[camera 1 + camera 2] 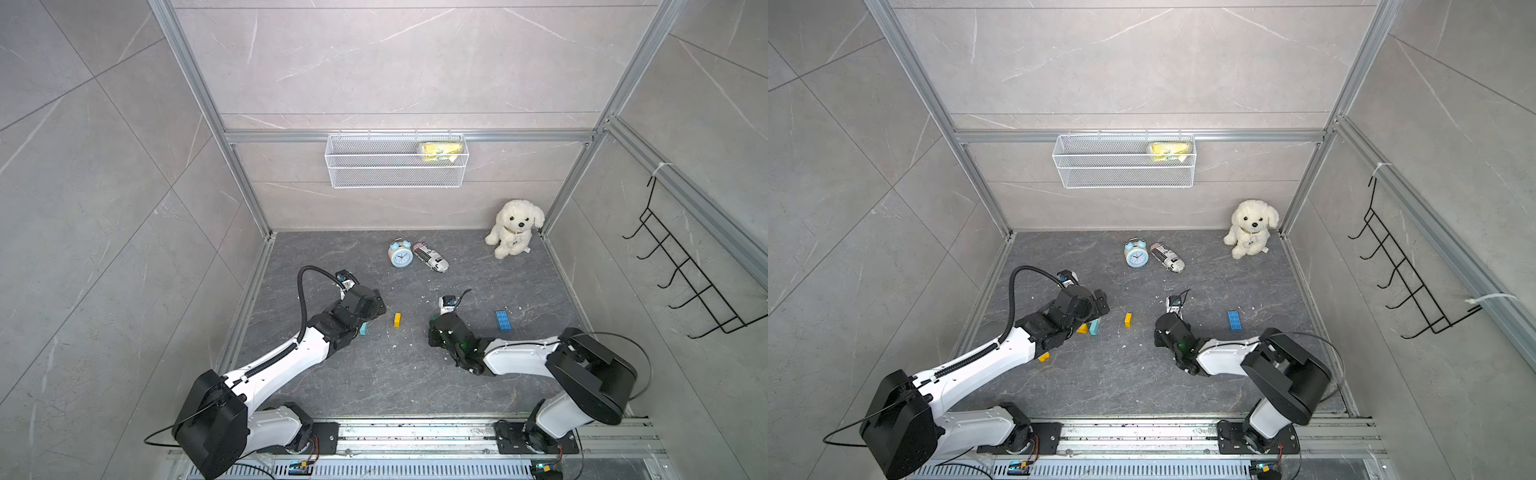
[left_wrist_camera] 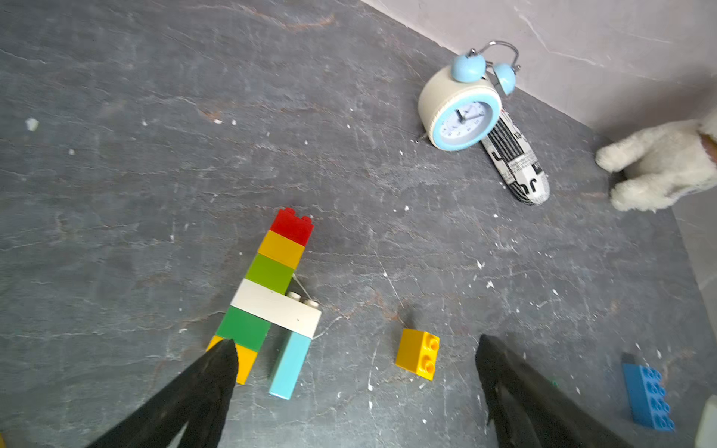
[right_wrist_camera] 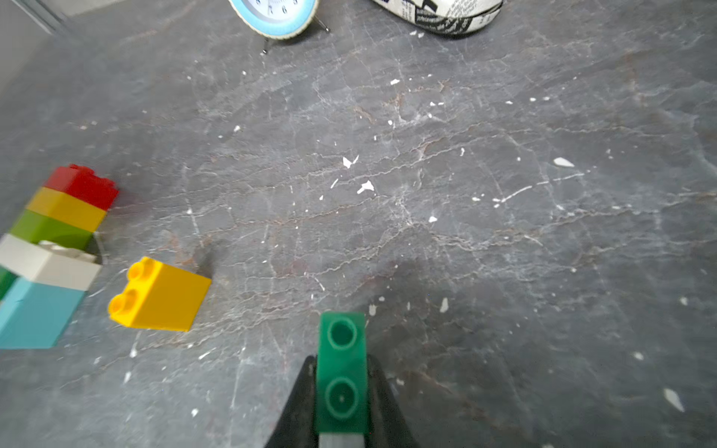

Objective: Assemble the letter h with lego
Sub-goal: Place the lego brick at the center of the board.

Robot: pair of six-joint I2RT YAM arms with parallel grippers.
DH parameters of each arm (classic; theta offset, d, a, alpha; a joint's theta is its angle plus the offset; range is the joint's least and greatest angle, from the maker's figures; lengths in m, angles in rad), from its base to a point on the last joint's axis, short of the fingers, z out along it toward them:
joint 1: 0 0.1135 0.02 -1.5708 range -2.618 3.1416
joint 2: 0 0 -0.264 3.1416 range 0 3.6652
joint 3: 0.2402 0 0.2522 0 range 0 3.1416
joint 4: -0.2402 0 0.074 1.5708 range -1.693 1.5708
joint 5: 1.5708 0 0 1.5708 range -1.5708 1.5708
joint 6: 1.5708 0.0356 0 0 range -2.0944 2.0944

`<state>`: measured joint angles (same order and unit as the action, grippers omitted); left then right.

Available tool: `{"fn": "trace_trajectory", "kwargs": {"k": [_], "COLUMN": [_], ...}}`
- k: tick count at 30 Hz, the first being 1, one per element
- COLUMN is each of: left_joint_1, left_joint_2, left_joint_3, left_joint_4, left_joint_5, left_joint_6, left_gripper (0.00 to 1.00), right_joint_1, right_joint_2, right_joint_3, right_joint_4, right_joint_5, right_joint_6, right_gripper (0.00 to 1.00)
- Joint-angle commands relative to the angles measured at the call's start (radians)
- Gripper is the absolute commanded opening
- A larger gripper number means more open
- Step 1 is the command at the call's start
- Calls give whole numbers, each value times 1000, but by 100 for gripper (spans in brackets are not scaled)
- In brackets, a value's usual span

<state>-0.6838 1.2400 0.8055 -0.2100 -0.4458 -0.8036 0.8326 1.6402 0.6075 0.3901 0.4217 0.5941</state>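
A flat lego assembly [image 2: 271, 294] lies on the floor: a column of red, yellow, light green, white, green and yellow bricks, with a light blue leg [image 2: 291, 364] under the white bar's overhang. My left gripper [image 2: 357, 360] is open just short of it. One fingertip [image 2: 223, 364] overlaps the column's yellow foot. A loose yellow brick [image 2: 418, 353] [image 1: 397, 319] lies between the fingers' lines. A blue brick [image 1: 503, 320] [image 2: 648, 397] lies to the right. My right gripper [image 3: 341, 360] is shut on a green brick [image 3: 341, 349], held above the floor.
An alarm clock [image 1: 400, 253], a newsprint-patterned roll [image 1: 431, 257] and a plush dog [image 1: 514, 227] sit near the back wall. A wire basket [image 1: 397, 160] hangs on that wall and a black hook rack [image 1: 685, 270] on the right wall. Another yellow brick [image 1: 1043, 356] lies under the left arm.
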Motion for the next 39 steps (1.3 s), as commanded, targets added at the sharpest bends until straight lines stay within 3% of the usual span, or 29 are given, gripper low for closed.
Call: {"fn": "trace_trajectory", "kwargs": {"k": [1, 6, 15, 19, 31, 36, 38, 39], "left_joint_1": [5, 9, 21, 26, 30, 32, 31, 32], "left_joint_2": [-27, -18, -5, -11, -28, -36, -38, -40], "left_joint_3": [-9, -30, -31, -35, -36, -36, -35, -34], "left_joint_4": [-7, 19, 12, 12, 6, 6, 5, 4], "left_joint_5": [-93, -83, -73, -71, -56, -50, -41, -38], "left_joint_6": [-15, -34, -54, -56, -54, -49, -45, -44], "left_gripper": [99, 99, 99, 99, 99, 99, 99, 99], "right_joint_1": [41, 74, 94, 94, 95, 88, 69, 47], "right_joint_2": [62, 134, 213, 233, 142, -6, -113, -167], "right_joint_3": [75, 113, 162, 177, 254, 305, 281, 275], "right_joint_4": [-31, -58, -92, -121, -313, -457, -529, -606], "right_joint_5": [205, 317, 347, 345, 280, 231, 262, 293], "right_joint_6": [24, 59, 98, 128, 204, 196, 241, 303], "right_gripper": [6, 10, 13, 20, 74, 81, 85, 91]}}
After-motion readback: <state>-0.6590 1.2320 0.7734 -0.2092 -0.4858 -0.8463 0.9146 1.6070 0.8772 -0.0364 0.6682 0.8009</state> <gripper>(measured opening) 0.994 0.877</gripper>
